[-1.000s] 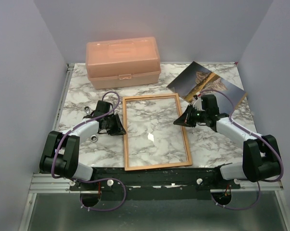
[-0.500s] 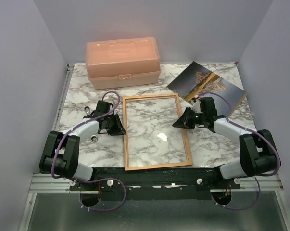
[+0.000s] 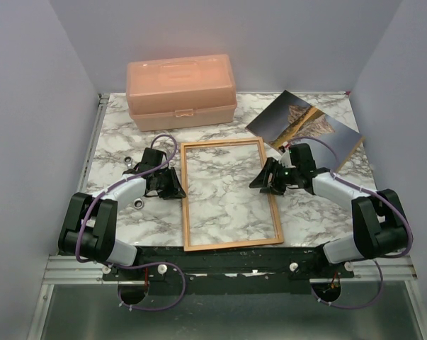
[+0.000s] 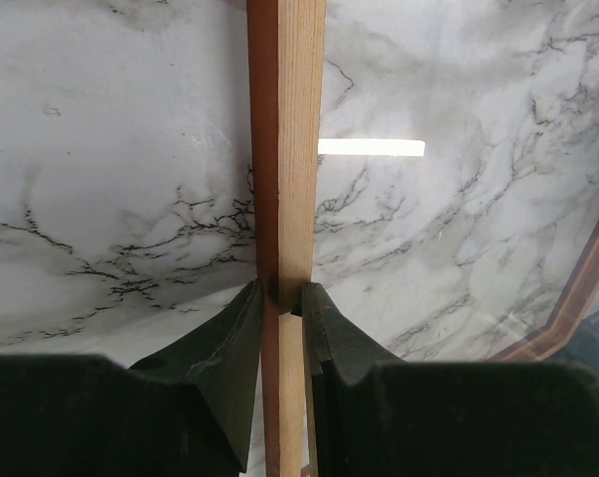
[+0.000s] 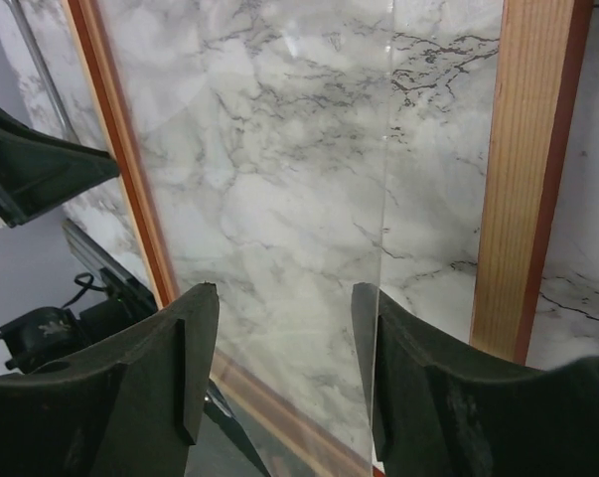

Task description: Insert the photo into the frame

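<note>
Left claw [image 4: 281, 293] pinches the frame [image 4: 284, 99] by its left rail, right claw [image 5: 284, 298] opens around the glass's raised right edge; best hold the frame steady while fetching the photo [image 3: 298, 120].

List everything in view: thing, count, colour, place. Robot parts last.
frame: one, reddish-brown wood, flat at the table's centre
glass pane: one, clear, tilted over the frame, right edge raised
photo: one, mountain scene, far right corner
backing board: one, brown, edge showing under the photo
plastic box: one, peach, closed, far left of centre
small metal pieces: two, silvery, beside the left arm
table: one, white marble pattern
left pincer: black, shut on the frame's left rail
right pincer: black, open, over the frame's right side
</note>
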You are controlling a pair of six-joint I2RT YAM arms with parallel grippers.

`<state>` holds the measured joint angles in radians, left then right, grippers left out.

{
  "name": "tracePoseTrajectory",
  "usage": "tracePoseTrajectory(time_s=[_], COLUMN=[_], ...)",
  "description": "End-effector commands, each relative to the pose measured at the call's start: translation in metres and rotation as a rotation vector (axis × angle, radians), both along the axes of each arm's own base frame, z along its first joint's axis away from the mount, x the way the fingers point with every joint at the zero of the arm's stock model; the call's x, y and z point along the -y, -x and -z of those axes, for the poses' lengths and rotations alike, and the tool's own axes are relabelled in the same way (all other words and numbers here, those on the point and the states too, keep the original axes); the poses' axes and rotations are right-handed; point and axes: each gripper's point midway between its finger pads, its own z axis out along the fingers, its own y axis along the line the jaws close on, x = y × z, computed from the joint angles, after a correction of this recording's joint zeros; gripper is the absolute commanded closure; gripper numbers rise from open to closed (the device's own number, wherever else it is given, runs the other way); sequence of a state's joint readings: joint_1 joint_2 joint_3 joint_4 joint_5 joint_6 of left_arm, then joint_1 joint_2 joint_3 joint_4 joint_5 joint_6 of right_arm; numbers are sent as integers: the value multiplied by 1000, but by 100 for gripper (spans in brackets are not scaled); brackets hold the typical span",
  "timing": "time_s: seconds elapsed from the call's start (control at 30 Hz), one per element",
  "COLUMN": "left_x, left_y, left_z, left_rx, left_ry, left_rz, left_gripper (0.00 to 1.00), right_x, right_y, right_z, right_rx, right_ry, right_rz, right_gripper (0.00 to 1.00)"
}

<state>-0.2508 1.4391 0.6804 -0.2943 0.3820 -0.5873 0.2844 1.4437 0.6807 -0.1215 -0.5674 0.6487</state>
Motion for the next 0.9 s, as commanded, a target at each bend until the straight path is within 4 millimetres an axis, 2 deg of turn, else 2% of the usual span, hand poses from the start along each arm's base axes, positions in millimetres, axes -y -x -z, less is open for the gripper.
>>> tracePoseTrajectory(time_s=[0.0, 0.13, 0.4, 0.57, 0.87], left_x=[-4, -4, -4, -4, -4], left_y=[10, 11, 10, 10, 10], left_z=[14, 15, 14, 15, 14], left_rx=[-49, -51, -48, -50, -49], left_ry=[-54, -55, -57, -58, -59], left_rz=[15, 16, 17, 19, 21], left_gripper=[77, 77, 77, 77, 77], right_x=[0, -4, 0, 4, 5], right_y=[-3, -1, 0, -1, -4], right_z=[4, 8, 15, 13, 2], right_rx=[4, 1, -10, -9, 10], right_ry=[70, 108, 243, 308, 334], right_rz=[-4, -17, -4, 13, 25], right_gripper=[34, 26, 19, 13, 10])
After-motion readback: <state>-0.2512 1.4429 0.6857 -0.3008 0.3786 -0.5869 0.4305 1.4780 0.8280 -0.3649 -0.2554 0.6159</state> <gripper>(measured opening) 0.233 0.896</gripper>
